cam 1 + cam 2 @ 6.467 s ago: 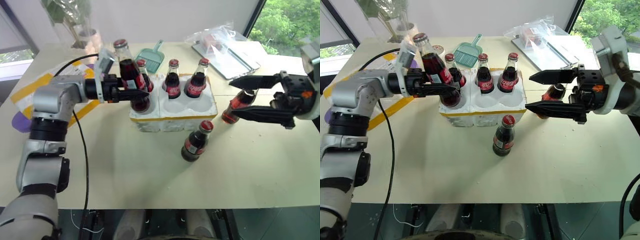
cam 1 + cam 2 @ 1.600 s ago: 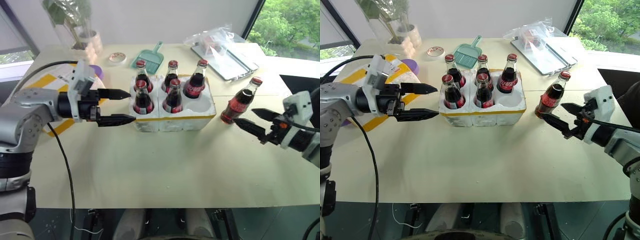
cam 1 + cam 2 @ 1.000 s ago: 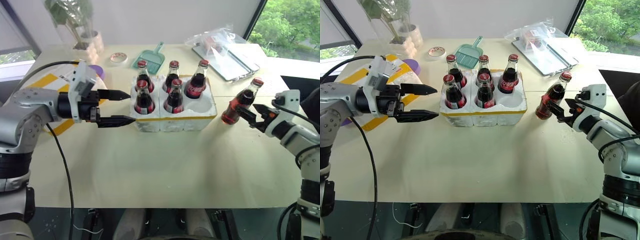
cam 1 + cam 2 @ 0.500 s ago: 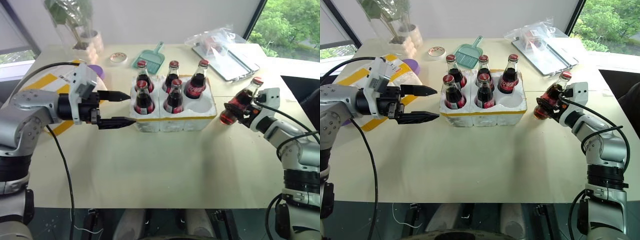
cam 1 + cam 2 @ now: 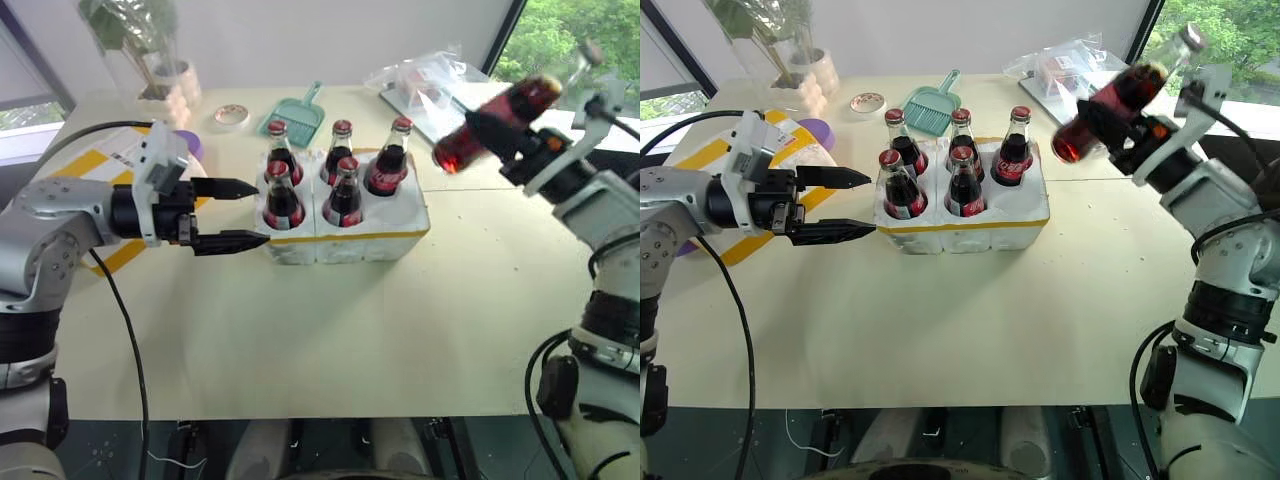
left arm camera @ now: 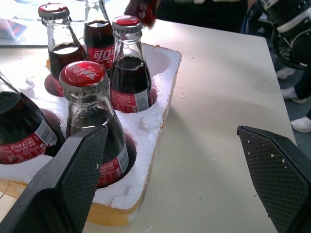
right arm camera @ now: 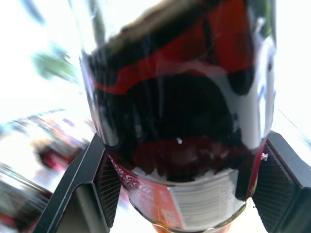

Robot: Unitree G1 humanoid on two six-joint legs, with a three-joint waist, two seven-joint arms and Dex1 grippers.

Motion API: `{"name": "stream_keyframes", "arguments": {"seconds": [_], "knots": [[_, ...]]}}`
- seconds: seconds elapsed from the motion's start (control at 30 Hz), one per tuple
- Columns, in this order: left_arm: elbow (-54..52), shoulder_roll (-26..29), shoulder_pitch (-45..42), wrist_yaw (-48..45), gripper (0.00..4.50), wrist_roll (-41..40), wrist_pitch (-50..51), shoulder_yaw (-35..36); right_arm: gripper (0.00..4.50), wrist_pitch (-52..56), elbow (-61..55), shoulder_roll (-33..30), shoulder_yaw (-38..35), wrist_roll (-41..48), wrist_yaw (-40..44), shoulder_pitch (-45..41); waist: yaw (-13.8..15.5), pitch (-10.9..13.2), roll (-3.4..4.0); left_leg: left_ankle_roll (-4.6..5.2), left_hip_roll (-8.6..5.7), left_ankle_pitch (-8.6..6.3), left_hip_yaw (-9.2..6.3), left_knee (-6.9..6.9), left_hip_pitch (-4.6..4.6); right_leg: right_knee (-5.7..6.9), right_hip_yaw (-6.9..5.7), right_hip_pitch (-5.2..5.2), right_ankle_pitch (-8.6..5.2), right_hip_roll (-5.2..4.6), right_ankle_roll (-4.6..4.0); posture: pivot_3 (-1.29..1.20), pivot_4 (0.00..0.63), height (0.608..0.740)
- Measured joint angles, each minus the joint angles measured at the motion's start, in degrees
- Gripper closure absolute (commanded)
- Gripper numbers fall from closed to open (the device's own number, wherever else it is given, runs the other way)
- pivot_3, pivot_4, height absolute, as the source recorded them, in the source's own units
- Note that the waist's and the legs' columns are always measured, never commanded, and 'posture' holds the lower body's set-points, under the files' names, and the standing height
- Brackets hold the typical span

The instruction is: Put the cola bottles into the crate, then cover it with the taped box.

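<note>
Risk, as judged: the sixth cola bottle (image 5: pixel 1110 105) is carried steeply tilted, base low toward the crate (image 5: pixel 960 220) and cap high at the far right. The right gripper (image 7: pixel 182 160) clasps it round the lower body, on the label. A smooth glass wall held at that slant could slide or swing in the jaws. If it is not brought upright before lowering, its base may catch the foam rim or knock the neighbouring bottle (image 5: pixel 1012 145) at the far right well. The only free well (image 5: pixel 1018 200) is at the near right corner of the crate, close beside two standing bottles, so clearance looks tight.

Second risk: the left gripper (image 5: pixel 845 205) hangs level just off the crate's left end, at nine o'clock from it. A jolt to the crate could push it against those jaws.

Pose, right arm: raised above the bench (image 5: pixel 940 320), at about two o'clock from the crate, wrist pitched upward, jaws clenched on the bottle.

Pose, left arm: forearm level, pointing to the right toward the crate, jaws spread wide and grasping nothing.

Task items: five bottles stand in wells. The taped box (image 5: pixel 710 165) lies at the far left of the bench, partly behind the left arm, not yet used.
</note>
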Motion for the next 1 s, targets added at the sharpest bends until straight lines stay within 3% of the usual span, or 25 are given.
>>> {"name": "stream_keyframes", "arguments": {"seconds": [0.3,0.73,0.8,0.87,1.0], "knots": [[0.1,0.1,0.4,0.1,0.00,0.1,-0.1,0.2,1.64,2.2,-4.9,0.0,11.7,-1.1,4.1,3.3,0.4,0.0,-0.01,0.01,-0.06,-0.01,0.02,0.08,-0.04,0.00,0.00,0.01,0.00,-0.06,0.01,0.00,0.150,0.738],[-0.5,0.6,1.5,0.8,0.00,0.1,-0.1,1.3,1.64,-11.7,1.6,-4.8,29.0,-20.8,18.2,2.4,-0.3,0.0,-0.03,-0.01,-0.04,0.01,0.03,0.08,-0.07,0.03,-0.01,-0.06,0.00,-0.01,0.01,0.00,0.150,0.738],[-0.8,0.6,2.0,0.9,0.00,0.1,-0.2,1.4,0.61,-12.0,4.5,-3.7,29.9,-22.1,19.2,1.3,-0.8,0.0,-0.03,-0.06,-0.04,0.03,0.02,0.07,-0.08,0.03,-0.01,-0.08,0.00,-0.02,0.01,0.00,0.150,0.738],[-0.9,0.6,2.4,1.1,0.00,0.1,-0.2,1.4,0.11,-12.3,6.7,-2.9,30.5,-23.0,20.2,-1.0,-1.1,0.0,-0.04,-0.07,-0.03,0.04,0.02,0.07,-0.08,0.02,-0.01,-0.07,0.01,-0.02,0.01,0.00,0.150,0.738],[-2.3,0.6,3.3,1.5,0.00,-0.1,-0.1,2.3,0.11,-12.1,8.3,-2.9,30.2,-23.7,21.5,-2.1,-0.9,0.0,-0.05,-0.04,-0.04,0.02,0.01,0.07,-0.07,0.02,0.00,-0.06,0.01,-0.04,0.01,0.00,0.150,0.738]]}}
